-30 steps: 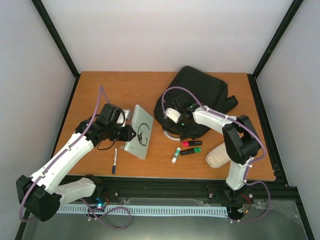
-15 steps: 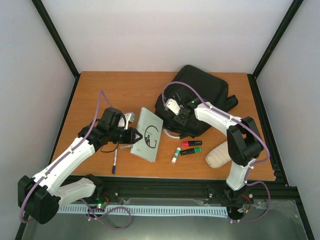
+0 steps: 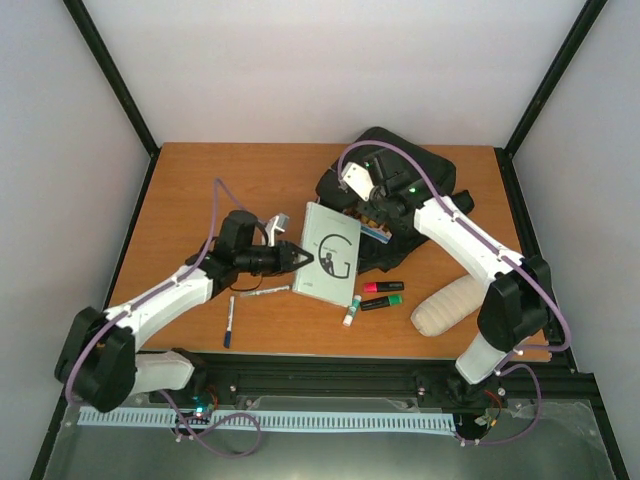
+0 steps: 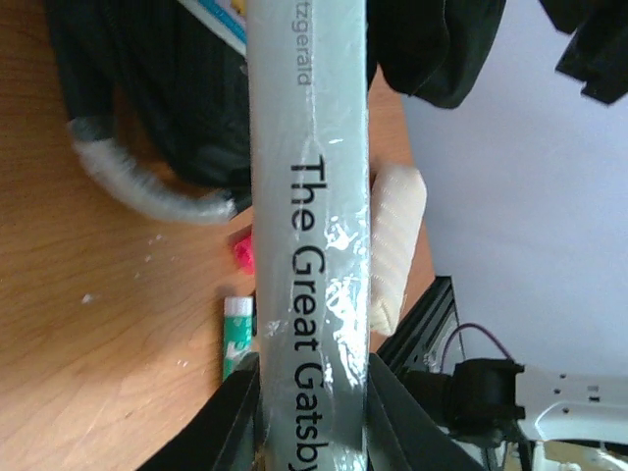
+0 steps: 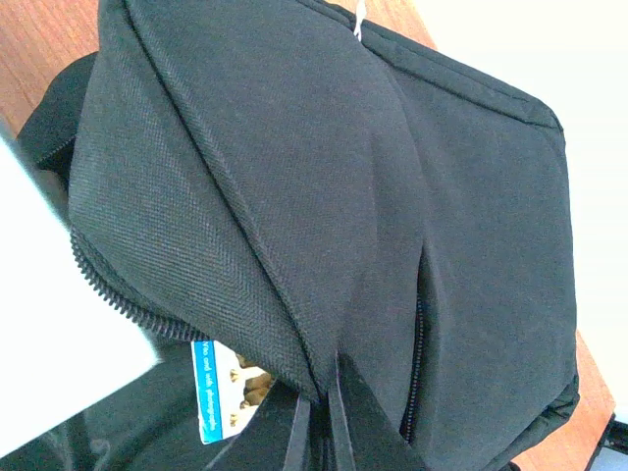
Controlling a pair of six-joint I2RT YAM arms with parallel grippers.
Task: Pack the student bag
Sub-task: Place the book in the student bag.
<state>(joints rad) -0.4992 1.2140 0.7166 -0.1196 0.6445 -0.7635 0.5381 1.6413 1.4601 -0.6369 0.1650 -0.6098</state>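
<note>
The student bag (image 3: 410,175), a black fabric backpack, lies at the back right of the table, and its grey loop handle (image 4: 137,186) shows in the left wrist view. My right gripper (image 3: 373,207) is shut on a fold of the bag's top flap (image 5: 294,147) and holds it raised over the unzipped mouth. A blue-edged book (image 5: 221,383) sits inside. My left gripper (image 3: 297,257) is shut on a grey book (image 3: 332,252) with "The Great Gatsby" on its spine (image 4: 309,196). That book's far end is at the bag's opening.
In front of the bag lie a pink highlighter (image 3: 382,287), a green highlighter (image 3: 384,301) and a white-green glue stick (image 3: 351,311). A beige ribbed pouch (image 3: 450,305) lies near the right front edge. A silver pen (image 3: 262,291) and a blue-capped pen (image 3: 229,322) lie under my left arm.
My left gripper carried the grey book rightwards to the bag's mouth. My right gripper closed on the bag's flap and pulled it up and back.
</note>
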